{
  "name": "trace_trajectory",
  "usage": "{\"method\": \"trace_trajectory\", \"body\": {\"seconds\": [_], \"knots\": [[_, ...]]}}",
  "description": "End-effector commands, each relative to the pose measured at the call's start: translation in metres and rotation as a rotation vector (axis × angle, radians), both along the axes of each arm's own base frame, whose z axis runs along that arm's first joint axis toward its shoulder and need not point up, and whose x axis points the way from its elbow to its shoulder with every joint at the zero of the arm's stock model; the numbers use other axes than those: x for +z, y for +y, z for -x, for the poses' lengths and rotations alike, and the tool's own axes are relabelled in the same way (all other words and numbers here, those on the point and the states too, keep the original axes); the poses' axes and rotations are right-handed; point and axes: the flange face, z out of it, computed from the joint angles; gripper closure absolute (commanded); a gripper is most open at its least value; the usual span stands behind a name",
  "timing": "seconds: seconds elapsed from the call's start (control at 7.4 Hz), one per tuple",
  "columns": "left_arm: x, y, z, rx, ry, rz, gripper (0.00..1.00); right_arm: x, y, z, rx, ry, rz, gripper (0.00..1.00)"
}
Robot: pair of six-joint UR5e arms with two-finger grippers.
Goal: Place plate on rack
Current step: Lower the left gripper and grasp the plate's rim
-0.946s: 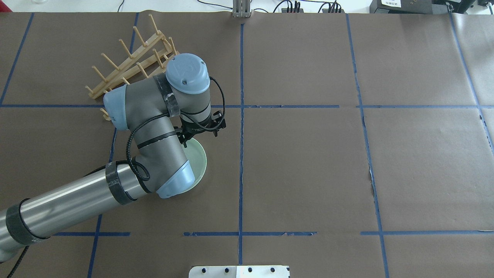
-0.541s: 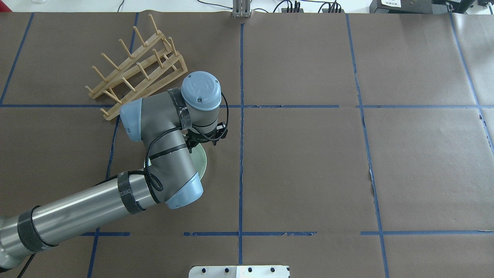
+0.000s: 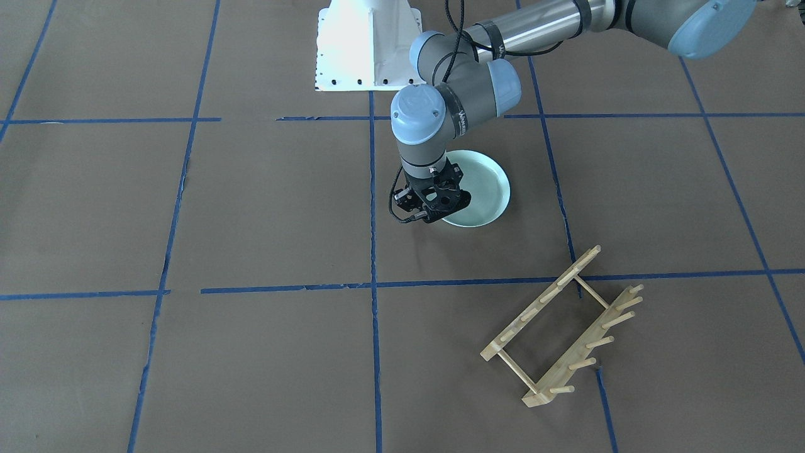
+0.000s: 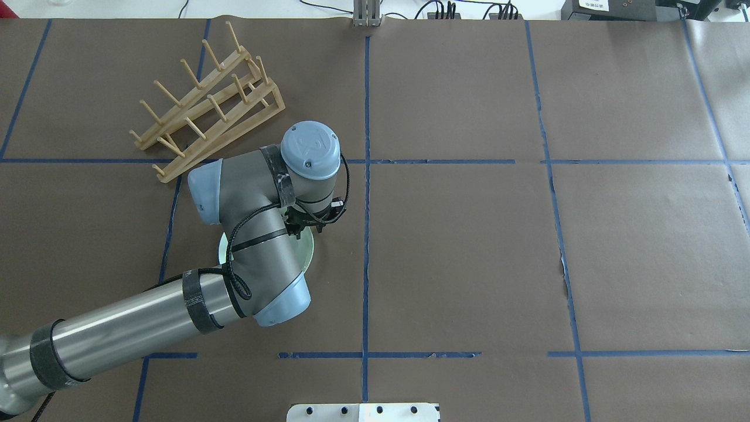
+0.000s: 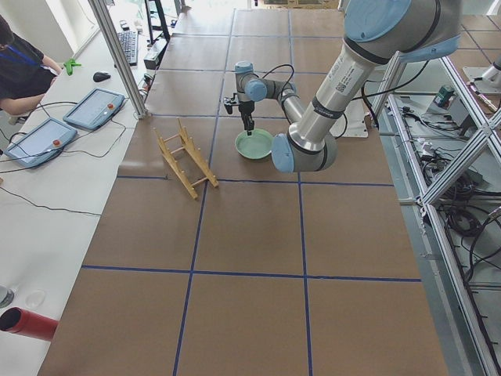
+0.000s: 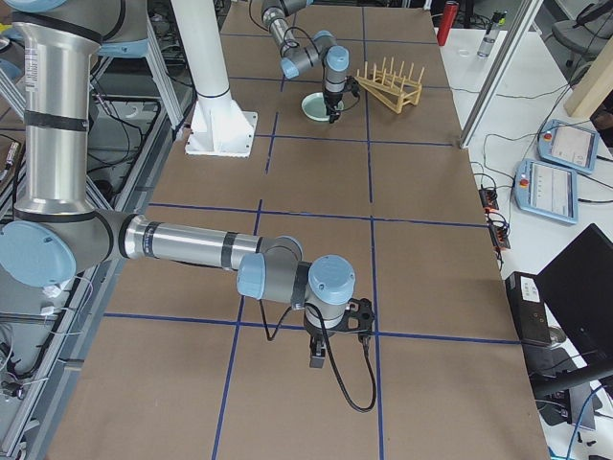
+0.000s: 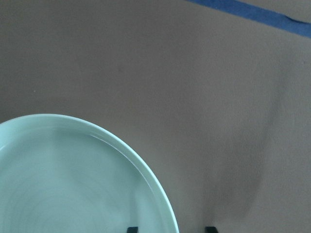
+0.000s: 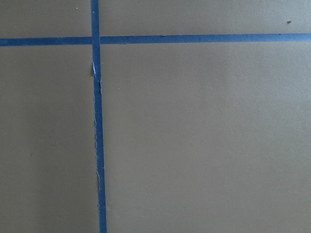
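Note:
The pale mint-green plate (image 3: 481,185) lies flat on the brown table, mostly hidden under my left arm in the overhead view (image 4: 308,249). My left gripper (image 3: 434,204) points straight down at the plate's rim on the side toward the table's middle. In the left wrist view the plate (image 7: 73,184) fills the lower left, and two dark fingertips (image 7: 132,229) at the bottom edge stand apart on either side of the rim, so the gripper is open. The wooden rack (image 4: 205,99) stands empty at the far left, clear of the arm. My right gripper (image 6: 340,326) shows only in the exterior right view, so I cannot tell its state.
The white robot base plate (image 3: 368,47) sits at the table's near edge. Blue tape lines (image 4: 366,176) divide the brown table cover. The right wrist view shows only table and tape (image 8: 97,121). An operator's desk with tablets (image 5: 94,106) lies beyond the rack.
My left arm has swung away from the rack toward the robot's side and lowered its gripper onto the plate's rim. The rack is now fully uncovered. The plate has not moved.

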Motion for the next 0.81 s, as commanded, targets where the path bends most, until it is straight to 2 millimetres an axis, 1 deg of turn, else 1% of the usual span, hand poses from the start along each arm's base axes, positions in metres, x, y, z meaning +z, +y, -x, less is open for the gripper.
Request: {"method": "trace_trajectory", "body": {"seconds": [0.0,0.27,0.41,0.54,0.68], "knots": [[0.001,0.006,-0.002,0.009,0.004,0.003,1.0,0.0,0.0,0.0,0.0,0.0,0.0,0.0],[-0.006,0.007,0.001,0.012,0.019,-0.001,1.0,0.0,0.0,0.0,-0.001,0.0,0.0,0.0],[-0.026,0.011,0.011,0.012,0.059,-0.022,1.0,0.0,0.0,0.0,0.0,0.0,0.0,0.0],[-0.06,0.007,0.042,-0.009,0.133,-0.06,1.0,0.0,0.0,0.0,-0.001,0.0,0.0,0.0],[-0.089,-0.003,0.078,-0.012,0.226,-0.058,1.0,0.001,0.0,0.0,-0.001,0.0,0.002,0.0]]}}
